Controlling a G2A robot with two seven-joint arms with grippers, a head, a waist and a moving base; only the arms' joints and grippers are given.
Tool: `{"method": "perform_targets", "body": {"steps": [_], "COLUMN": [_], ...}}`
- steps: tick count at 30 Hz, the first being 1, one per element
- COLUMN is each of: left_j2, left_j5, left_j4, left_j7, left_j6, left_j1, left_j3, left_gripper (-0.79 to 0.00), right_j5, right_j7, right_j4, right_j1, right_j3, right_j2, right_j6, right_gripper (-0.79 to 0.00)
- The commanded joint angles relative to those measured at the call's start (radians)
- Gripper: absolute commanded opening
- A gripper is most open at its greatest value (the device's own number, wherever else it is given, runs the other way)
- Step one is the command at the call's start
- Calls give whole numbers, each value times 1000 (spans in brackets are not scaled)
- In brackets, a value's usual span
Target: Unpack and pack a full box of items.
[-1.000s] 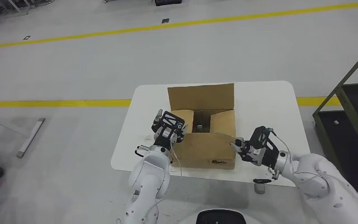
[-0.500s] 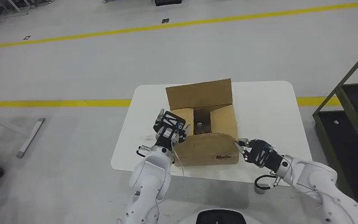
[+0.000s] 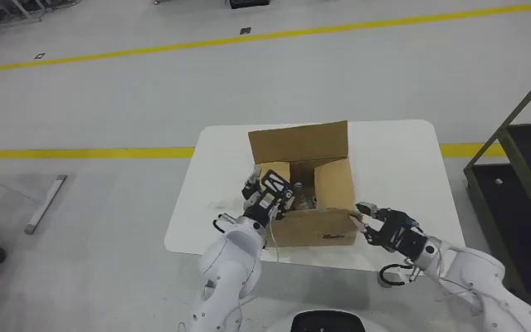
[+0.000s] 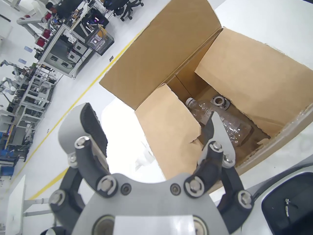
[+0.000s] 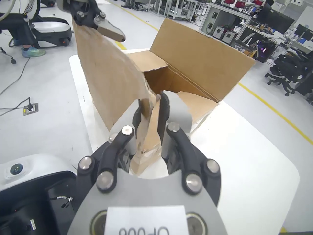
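One cardboard box (image 3: 299,143) was seen standing open on the white tabletop (image 3: 398,158). Four flaps were counted: the far one raised, the two side ones partly up, and the near flap (image 5: 110,79) standing upright. The right end effector (image 5: 150,110) was found partly open around the near flap at the box's near-right corner, with cardboard between its fingers. The left end effector (image 4: 152,125) was held released, jaws wide, just above the box's near-left corner. One of its fingers was outside the left side flap and the other over the opening.

Inside the box, two items could be counted. One clear plastic bottle (image 4: 237,128) was laid on its side on the box floor. One small grey ring-shaped piece (image 4: 220,101) was set just beside it, toward the box's right wall. The bottle was placed below and slightly ahead of the left end effector. Its long axis ran from the neck, toward the box's far-left inner corner, to the base, toward the box's near-right. The left arm was judged the nearer, the right being occupied with the flap. A grasp across the bottle's body, square to that axis, was judged to be called for.
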State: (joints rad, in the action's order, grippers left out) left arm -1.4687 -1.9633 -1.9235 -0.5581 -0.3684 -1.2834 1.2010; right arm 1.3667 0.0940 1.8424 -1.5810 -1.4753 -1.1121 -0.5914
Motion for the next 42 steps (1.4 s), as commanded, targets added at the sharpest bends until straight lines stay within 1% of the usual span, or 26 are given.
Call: {"method": "perform_targets", "body": {"steps": [1,7,8,9,10,11,12,13,16,20,23,28,32,37,40,42], "left_j2": [2,7,8,9,10,11,12,14,17,21,23,27,30,34,36,37], "left_j5": [2,7,8,9,13,13,14,22,40,51,70,81,93,89,76,72], "left_j4": [-11,-41,-48,-56,-62,-69,-79,-88,-112,-126,-136,-147,-144,-121,-87,-64], "left_j7": [-2,0,0,1,2,0,2,3,-4,-11,-17,-19,-22,-15,-3,5], "left_j6": [-15,-24,-30,-35,-40,-54,-68,-76,-106,-115,-109,-94,-80,-77,-67,-54], "left_j1": [-6,-28,-32,-36,-40,-43,-45,-51,-65,-84,-94,-96,-92,-81,-72,-68], "left_j3": [-2,-3,-4,-5,-4,-5,-6,-5,-8,-5,1,21,40,46,43,39], "left_gripper": [0,0,0,0,0,0,0,0,0,0,0,0,0,0,0,0], "right_j5": [-69,-362,-400,-447,-504,-549,-575,-601,-682,-707,-694,-663,-664,-632,-559,-515], "right_j7": [-1,6,-12,-22,-35,-64,-99,-128,-191,-271,-342,-452,-490,-514,-522,-501], "right_j4": [1,-12,-18,-18,-27,-36,-34,-30,-27,-36,-54,-92,-114,-136,-129,-128], "right_j1": [-2,-12,-8,-4,-1,8,17,27,54,93,124,147,147,141,139,130], "right_j3": [-19,-103,-117,-123,-124,-129,-128,-123,-93,-25,35,110,133,145,155,158], "right_j2": [1,3,4,4,4,3,3,3,0,-4,-7,-5,-1,4,8,9], "right_j6": [-11,-67,-62,-63,-60,-28,-3,14,47,63,48,-23,-90,-146,-177,-163], "right_gripper": [0,0,-58,-135,-403,-489,-693,-785,-785,-785,-785,-785,-785,-785,-785,-785]}}
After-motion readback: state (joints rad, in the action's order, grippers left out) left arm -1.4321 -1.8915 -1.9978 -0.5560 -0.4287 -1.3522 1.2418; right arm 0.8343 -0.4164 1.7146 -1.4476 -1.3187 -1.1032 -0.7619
